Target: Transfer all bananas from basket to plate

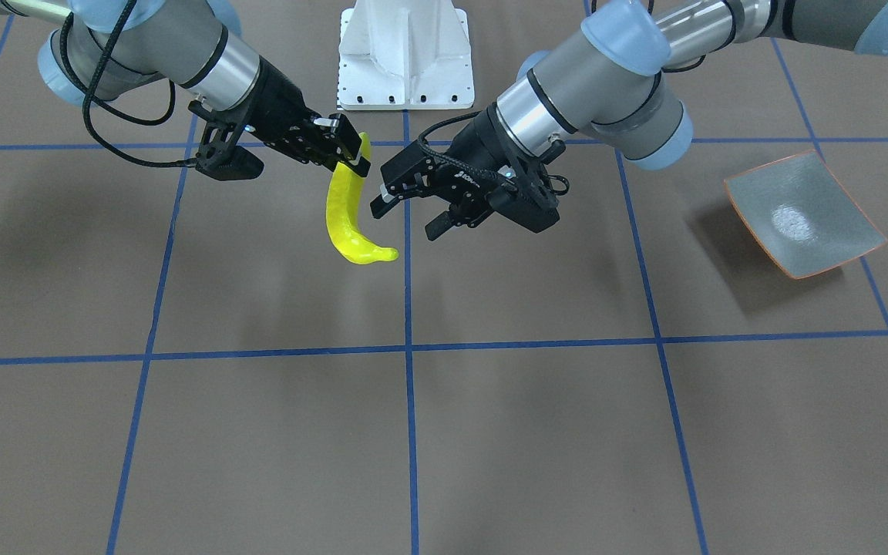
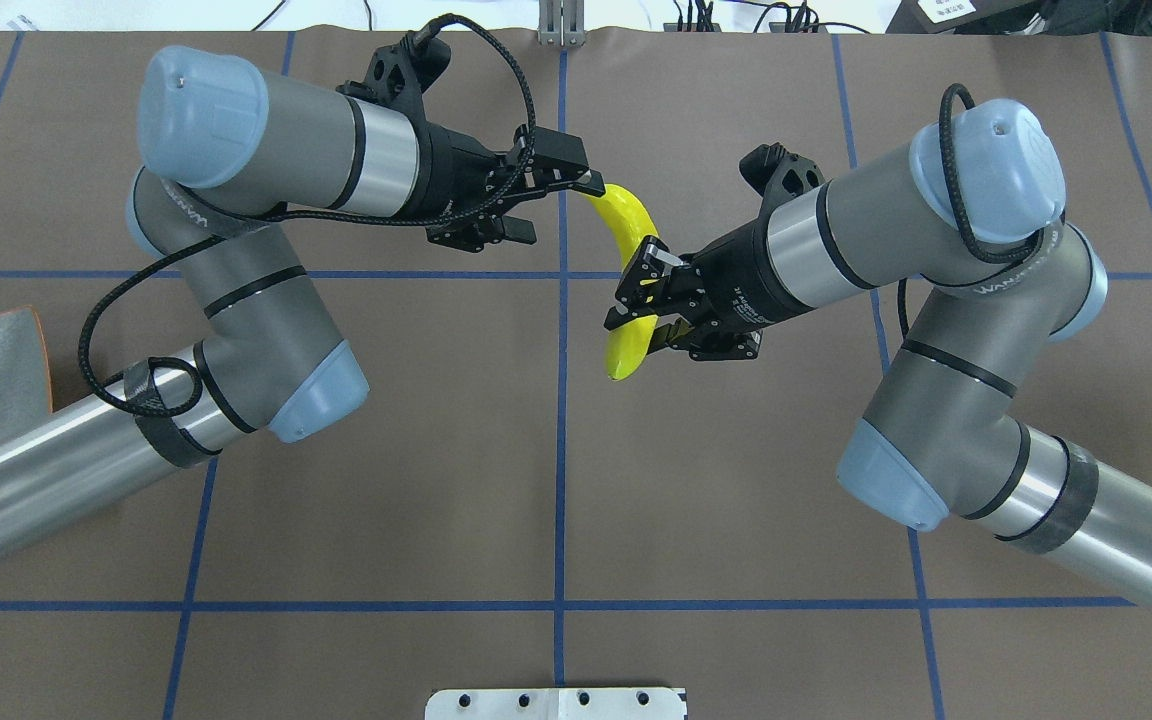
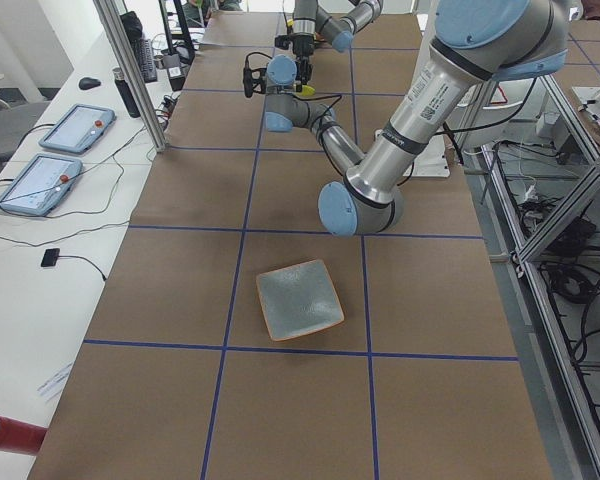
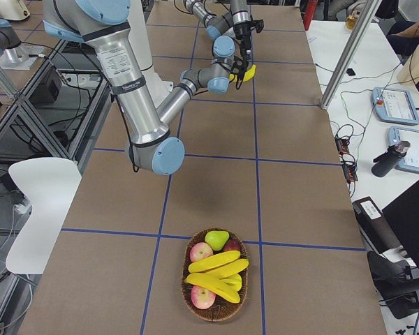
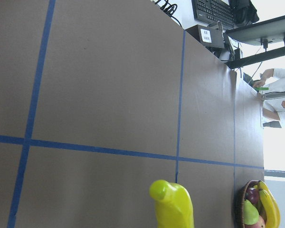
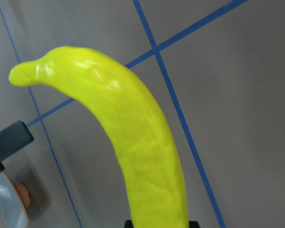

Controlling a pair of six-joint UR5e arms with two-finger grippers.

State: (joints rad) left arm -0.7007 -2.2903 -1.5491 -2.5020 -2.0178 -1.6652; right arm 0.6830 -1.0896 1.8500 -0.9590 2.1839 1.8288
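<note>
One yellow banana (image 1: pixel 348 220) hangs in the air over the table's middle, with my right gripper (image 1: pixel 351 158) shut on it near the end that points toward the robot. In the overhead view my right gripper (image 2: pixel 641 290) crosses the banana (image 2: pixel 626 215). My left gripper (image 1: pixel 388 187) stands open just beside the banana, not touching it. The grey-green plate (image 1: pixel 802 212) with its orange rim lies bare on my left side. The basket (image 4: pixel 246 296) at the table's right end holds more bananas (image 4: pixel 215 263), apples and a pear.
The white robot base (image 1: pixel 405 54) stands at the table's near-robot edge. Blue tape lines divide the brown table (image 1: pixel 536 432) into squares. Tablets (image 3: pixel 75 128) and cables lie on the side bench. A person's sleeve (image 5: pixel 278 95) shows beyond the table.
</note>
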